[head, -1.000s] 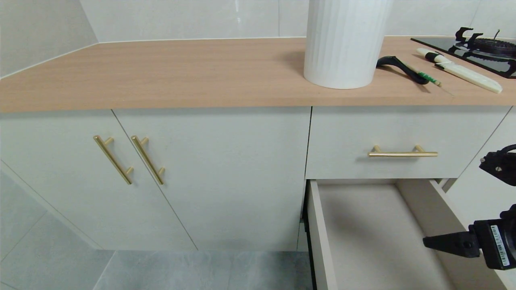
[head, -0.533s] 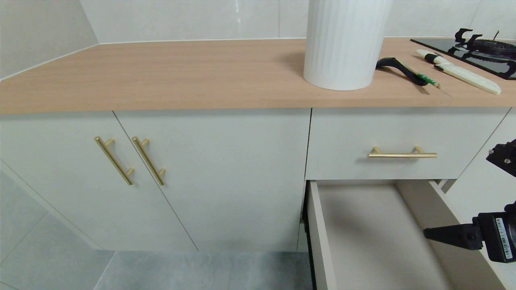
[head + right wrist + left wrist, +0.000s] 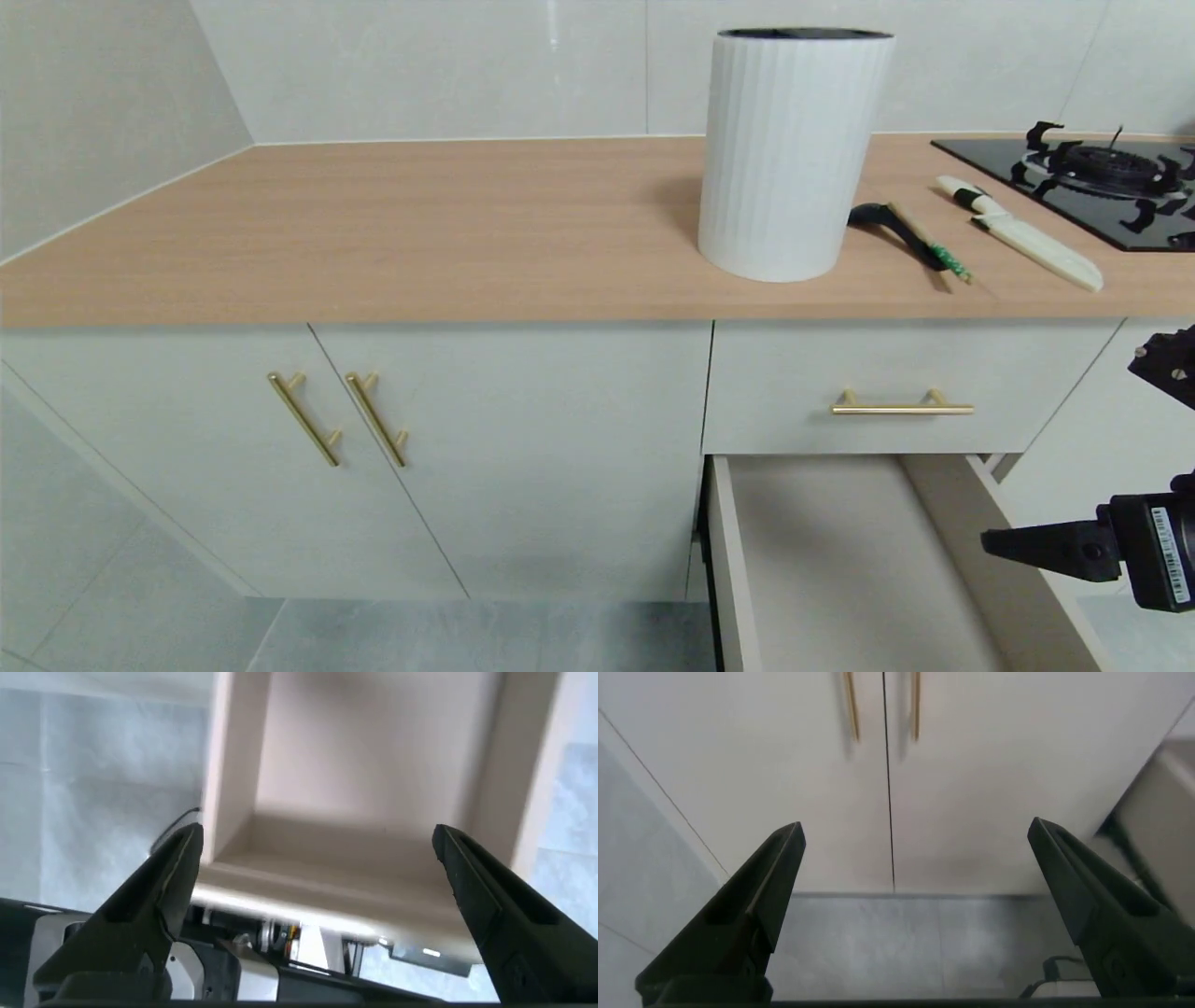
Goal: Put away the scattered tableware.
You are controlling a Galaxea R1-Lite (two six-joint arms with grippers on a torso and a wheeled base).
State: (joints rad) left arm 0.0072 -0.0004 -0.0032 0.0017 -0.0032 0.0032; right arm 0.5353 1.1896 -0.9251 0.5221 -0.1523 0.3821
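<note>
On the wooden counter (image 3: 420, 224) lie a black-handled utensil (image 3: 885, 222), a thin stick with a green end (image 3: 934, 245) and a white knife (image 3: 1027, 238), all just right of a tall white ribbed holder (image 3: 792, 154). Below them the lower drawer (image 3: 733, 560) stands pulled out and holds nothing. My right gripper (image 3: 1060, 453) is open at the drawer's right side, and the right wrist view shows the right gripper (image 3: 318, 849) above the drawer's inside (image 3: 374, 756). My left gripper (image 3: 915, 835) is open, low, facing the cabinet doors (image 3: 887, 775).
A black gas hob (image 3: 1092, 187) sits at the counter's far right. The upper drawer (image 3: 896, 387) with its gold handle (image 3: 901, 408) is closed. Two cabinet doors with gold handles (image 3: 336, 429) are to the left. Grey tiled floor (image 3: 467, 639) lies below.
The head camera has risen with my body, so the counter has shifted down in the picture and the holder's top now shows. The right gripper has edged slightly to the right by the drawer.
</note>
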